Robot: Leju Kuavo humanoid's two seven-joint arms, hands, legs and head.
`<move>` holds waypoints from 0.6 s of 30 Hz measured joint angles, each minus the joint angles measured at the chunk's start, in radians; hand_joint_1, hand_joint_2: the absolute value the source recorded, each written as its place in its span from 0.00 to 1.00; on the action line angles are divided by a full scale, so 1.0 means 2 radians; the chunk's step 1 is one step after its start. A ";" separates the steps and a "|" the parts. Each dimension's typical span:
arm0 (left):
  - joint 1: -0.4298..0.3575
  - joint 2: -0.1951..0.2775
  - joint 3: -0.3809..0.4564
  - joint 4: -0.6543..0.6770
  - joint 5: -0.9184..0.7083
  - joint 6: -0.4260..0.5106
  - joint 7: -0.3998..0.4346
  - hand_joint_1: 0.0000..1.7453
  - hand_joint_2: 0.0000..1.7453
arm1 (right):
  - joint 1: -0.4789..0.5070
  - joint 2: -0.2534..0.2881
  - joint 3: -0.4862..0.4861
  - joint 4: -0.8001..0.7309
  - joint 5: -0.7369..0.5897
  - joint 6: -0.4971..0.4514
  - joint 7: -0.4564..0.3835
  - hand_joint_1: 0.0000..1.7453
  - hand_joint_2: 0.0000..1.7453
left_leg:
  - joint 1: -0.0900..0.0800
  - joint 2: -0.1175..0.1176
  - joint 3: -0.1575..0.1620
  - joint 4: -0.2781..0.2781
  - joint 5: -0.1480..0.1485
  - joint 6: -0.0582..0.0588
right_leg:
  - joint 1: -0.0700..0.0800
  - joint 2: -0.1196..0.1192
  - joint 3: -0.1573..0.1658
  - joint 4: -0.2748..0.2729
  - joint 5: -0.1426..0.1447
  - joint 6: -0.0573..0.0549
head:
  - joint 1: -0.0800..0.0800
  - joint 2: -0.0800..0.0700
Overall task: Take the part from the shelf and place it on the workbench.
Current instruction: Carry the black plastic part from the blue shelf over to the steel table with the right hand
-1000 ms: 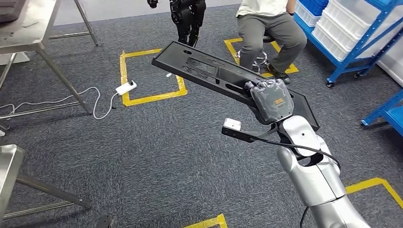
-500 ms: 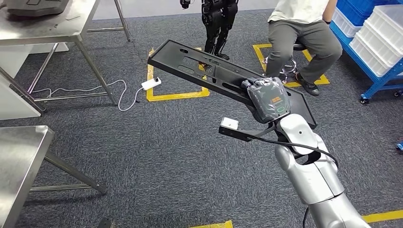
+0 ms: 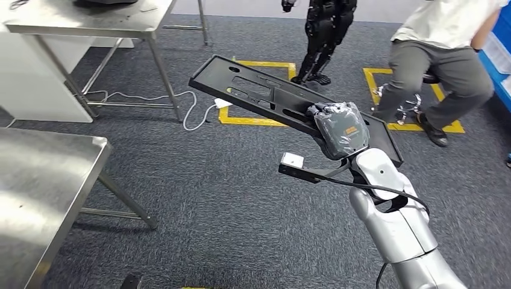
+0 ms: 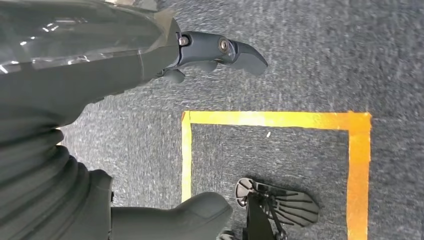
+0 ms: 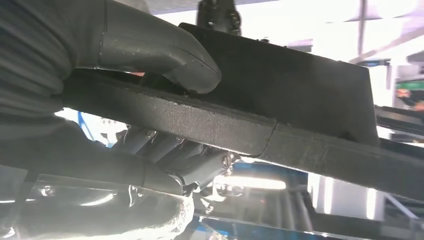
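The right hand (image 3: pixel 341 127) grips the long black part (image 3: pixel 265 96) above the carpet, beside the steel surface (image 3: pixel 42 180); the left hand (image 4: pixel 150 45) hangs released.

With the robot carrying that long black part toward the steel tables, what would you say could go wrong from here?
1. The right hand grips the black part near one end, so most of it sticks out unsupported; it may tip or slip.
2. Beyond it are the small black robot and the seated person, so a turn might sweep it near them.
3. The nearest steel table lies off to the left, and the part's long end could clip its edge.
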 joint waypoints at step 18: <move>0.005 0.000 0.006 0.000 -0.006 0.004 0.002 0.00 1.00 | 0.002 0.004 0.001 -0.002 0.000 0.000 -0.003 0.96 1.00 | -0.008 0.060 -0.001 0.017 -0.015 -0.007 | 0.016 -0.047 0.045 -0.083 0.027 -0.029 | -0.006 0.000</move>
